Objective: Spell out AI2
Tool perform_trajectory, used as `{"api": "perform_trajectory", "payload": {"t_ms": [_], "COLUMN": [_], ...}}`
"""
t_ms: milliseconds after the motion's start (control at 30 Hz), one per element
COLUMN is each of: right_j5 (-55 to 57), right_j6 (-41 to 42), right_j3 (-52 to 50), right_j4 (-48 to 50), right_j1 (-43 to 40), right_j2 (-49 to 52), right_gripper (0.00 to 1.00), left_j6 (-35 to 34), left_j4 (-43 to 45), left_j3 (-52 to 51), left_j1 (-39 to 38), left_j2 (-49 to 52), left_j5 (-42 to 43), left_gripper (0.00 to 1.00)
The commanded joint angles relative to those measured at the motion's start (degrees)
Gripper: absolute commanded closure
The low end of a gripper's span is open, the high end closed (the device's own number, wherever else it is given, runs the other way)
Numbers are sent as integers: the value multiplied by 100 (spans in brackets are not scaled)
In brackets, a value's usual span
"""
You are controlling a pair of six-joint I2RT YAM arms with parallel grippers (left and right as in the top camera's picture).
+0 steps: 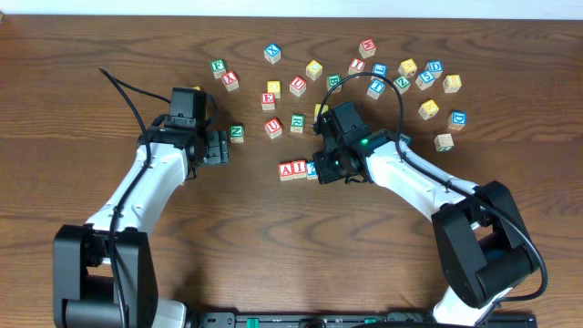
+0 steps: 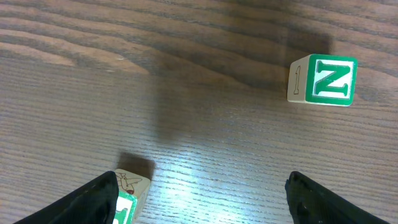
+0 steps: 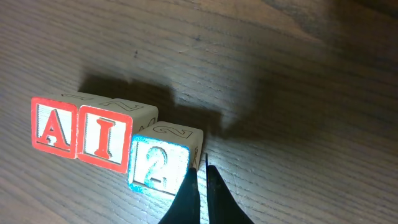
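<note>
Showing A block (image 3: 55, 129), I block (image 3: 102, 138) and 2 block (image 3: 158, 167) touching in a row; your right gripper (image 3: 201, 177) closed, empty, beside the 2 block; left gripper (image 2: 202, 199) open.

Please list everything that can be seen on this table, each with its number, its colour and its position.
A cube: one, red letter, left end of the near row.
I cube: one, red letter, middle of that row.
2 cube: one, blue numeral, right end.
N cube: one, green letter, near the left gripper.
scattered cubes: about two dozen, mixed colours, far side.
table: one, brown wood.
left gripper: one, black, open.
right gripper: one, black, shut, beside the 2 cube.
</note>
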Motion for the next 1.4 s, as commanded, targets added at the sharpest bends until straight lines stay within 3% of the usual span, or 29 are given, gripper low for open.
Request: {"api": "perform_trajectory", "payload": {"t_ms": [0,300,600,1133,1367], "right_j5": [-22,55,922,597,492], "right_j6": [66,66,63,-151,-107], "right_j3": [4,4,4,7,162], "right_j4": [9,-9,249,1392,1274], "right_j1": [61,70,-44,-173,-173], "right_j2": [37,37,37,37,37], "right_gripper": [99,99,99,99,99], "left_j6": [31,31,31,31,31], "left_j4": [9,11,26,52,52], "left_j3": [76,76,76,44,44], "left_j1": [24,24,24,24,24], "left_j2": [76,76,76,76,76], "left_j5": [-76,-76,-76,-76,-76], "left_gripper": [16,16,16,16,16]}}
